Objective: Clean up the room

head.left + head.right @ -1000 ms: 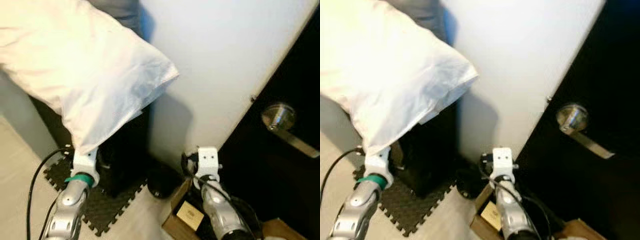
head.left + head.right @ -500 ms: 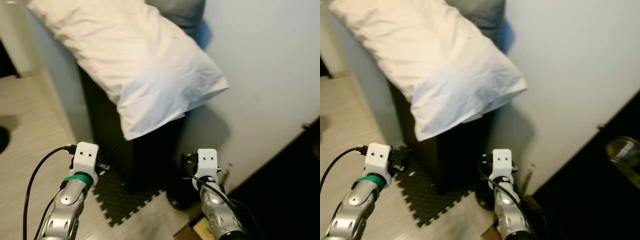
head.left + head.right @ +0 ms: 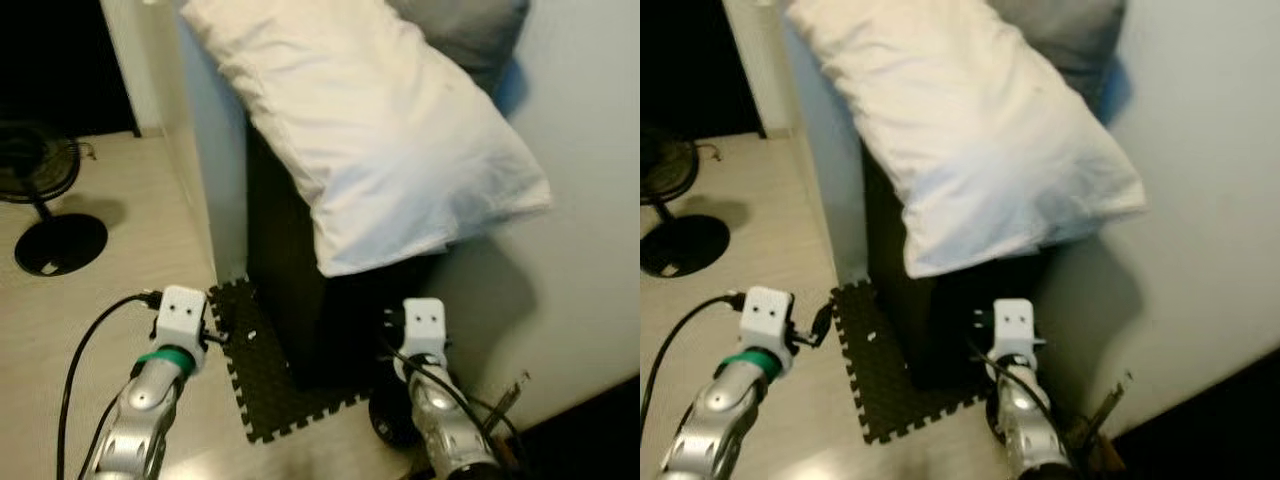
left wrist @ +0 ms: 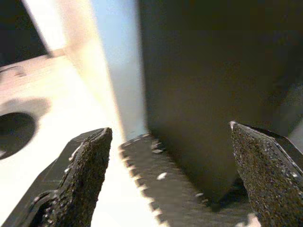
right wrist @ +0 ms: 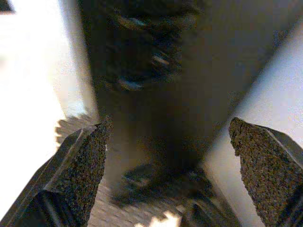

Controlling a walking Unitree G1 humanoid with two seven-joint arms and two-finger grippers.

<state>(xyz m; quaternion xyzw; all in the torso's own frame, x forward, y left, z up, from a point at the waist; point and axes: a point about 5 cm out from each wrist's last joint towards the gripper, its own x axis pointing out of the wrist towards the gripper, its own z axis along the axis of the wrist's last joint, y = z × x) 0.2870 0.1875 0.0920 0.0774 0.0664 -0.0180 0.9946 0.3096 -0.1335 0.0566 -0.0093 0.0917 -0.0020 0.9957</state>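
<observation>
A large white pillow lies tilted across the top of a tall black cabinet in the upper middle of the frame, its lower end hanging past the cabinet's front. A black foam mat lies on the floor at the cabinet's foot, and a fan base stands at the left edge. In the wrist views the left end effector and the right end effector are both spread wide and hold nothing, facing the cabinet's dark front.

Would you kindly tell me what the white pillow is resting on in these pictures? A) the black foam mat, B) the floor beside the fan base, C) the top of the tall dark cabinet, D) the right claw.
C: the white pillow lies across the top of the tall dark cabinet, overhanging its edge, well above the black foam mat on the floor; both claws are open and hold nothing.
</observation>
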